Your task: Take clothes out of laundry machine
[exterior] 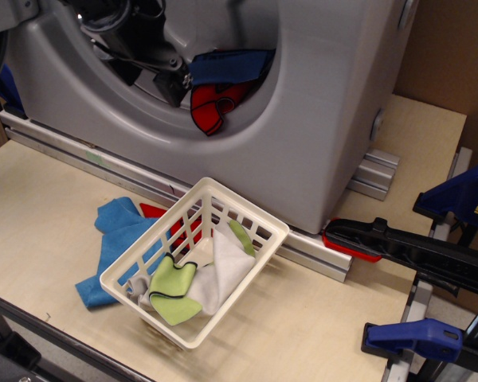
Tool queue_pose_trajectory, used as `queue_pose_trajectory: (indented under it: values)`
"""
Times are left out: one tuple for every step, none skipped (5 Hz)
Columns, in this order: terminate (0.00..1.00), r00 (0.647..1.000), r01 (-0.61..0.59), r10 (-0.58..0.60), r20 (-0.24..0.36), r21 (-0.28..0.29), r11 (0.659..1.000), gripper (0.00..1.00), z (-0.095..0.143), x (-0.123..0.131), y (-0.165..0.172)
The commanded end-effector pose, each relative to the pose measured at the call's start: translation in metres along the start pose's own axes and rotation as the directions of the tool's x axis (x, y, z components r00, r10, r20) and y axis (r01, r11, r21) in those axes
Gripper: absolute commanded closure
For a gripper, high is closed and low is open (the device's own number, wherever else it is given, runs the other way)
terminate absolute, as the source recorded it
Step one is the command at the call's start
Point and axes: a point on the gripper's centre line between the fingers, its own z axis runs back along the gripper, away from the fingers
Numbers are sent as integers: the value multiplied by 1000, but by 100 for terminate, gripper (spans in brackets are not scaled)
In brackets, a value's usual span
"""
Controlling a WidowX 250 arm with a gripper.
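Observation:
The grey laundry machine [327, 119] fills the back, with its round drum opening at the upper left. A medium blue cloth [231, 67] and a bright red cloth [213, 103] hang over the drum's lower right rim. My black gripper [171, 79] is inside the drum opening, just left of the blue cloth's edge. Its fingers are open, but dark and blurred, so I cannot tell whether they touch the cloth.
A white slatted basket [255, 219] holds lime-green and white cloths on the table in front. A lighter blue cloth [115, 239] and a bit of red cloth [153, 211] lie left of it. Blue and black clamps [446, 231] stand at the right edge.

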Motion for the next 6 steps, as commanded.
queue_pose_trajectory:
  values:
    - [0,990,97,-84,116,-107,989,0,-6,42,-19]
    - [0,980,158,-137,141,-150,976,0,-14,55,-35]
    - [0,979,177,-158,128,-154,972,0,-21,61,-47]
    - [0,980,187,-170,107,-181,965,0,-29,61,-54]
    - [0,980,197,-188,68,-162,967,0,-35,56,-57]
    - [0,983,183,-181,32,-128,975,100,-41,51,-57]
